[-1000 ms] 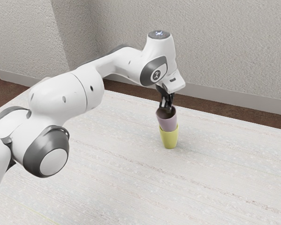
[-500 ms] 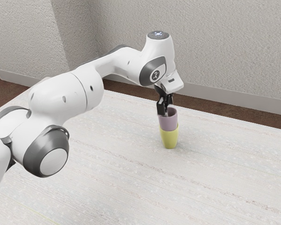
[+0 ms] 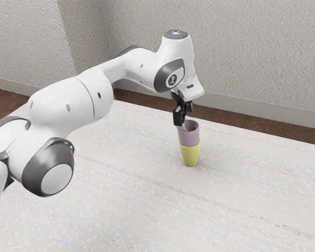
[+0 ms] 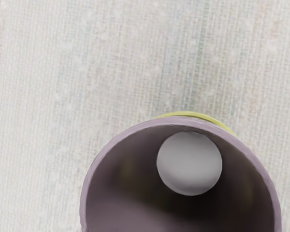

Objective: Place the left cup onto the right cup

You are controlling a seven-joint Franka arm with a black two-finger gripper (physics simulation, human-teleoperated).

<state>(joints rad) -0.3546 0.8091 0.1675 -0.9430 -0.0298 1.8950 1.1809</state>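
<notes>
**Purple cup seated in the yellow one, our hand at its rim**

Our arm [image 3: 94,94] comes in from the exterior view's left, elbow raised and wrist turned to point straight down. The gripper [image 3: 179,119] hangs at the rim of the purple cup [image 3: 189,135], on the side toward the exterior view's left. We cannot tell whether it is parted or closed, nor whether it touches the cup. The purple cup stands upright, nested in the yellow cup [image 3: 190,154] (from the wrist camera, a yellow sliver peeks past the purple rim). The stack sits on the table [image 3: 147,210], nearer its far edge than its near side, with bare tabletop all around. The wall [image 3: 252,47] stands well behind.
</notes>
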